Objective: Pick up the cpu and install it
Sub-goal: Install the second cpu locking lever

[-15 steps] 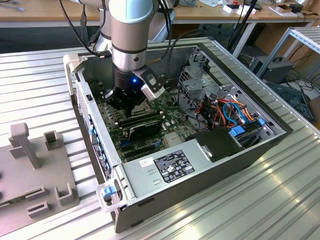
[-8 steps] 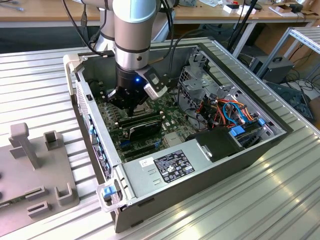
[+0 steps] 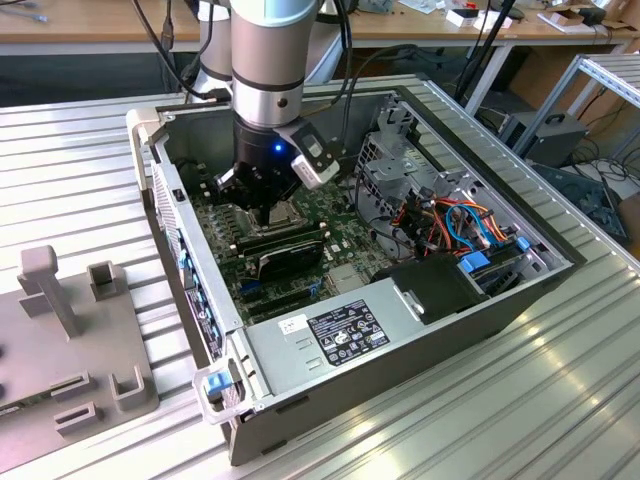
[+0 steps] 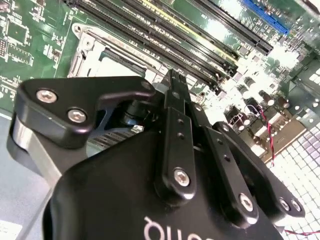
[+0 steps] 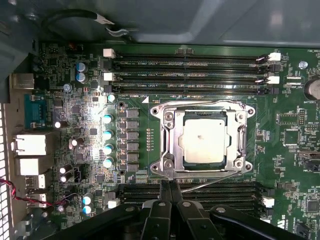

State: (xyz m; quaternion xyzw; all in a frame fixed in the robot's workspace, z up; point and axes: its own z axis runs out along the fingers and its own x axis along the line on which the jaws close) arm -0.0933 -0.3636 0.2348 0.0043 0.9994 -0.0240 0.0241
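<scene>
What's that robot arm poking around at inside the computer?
The arm's gripper is lowered into an open computer case, just above the green motherboard. In the first wrist view its fingers are pressed together, holding nothing, beside the socket. The cpu already sits in that socket.

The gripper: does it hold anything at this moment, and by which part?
Nothing is held. In the first wrist view the gripper has its fingertips together with nothing between them, and the cpu lies apart in the socket.
</scene>
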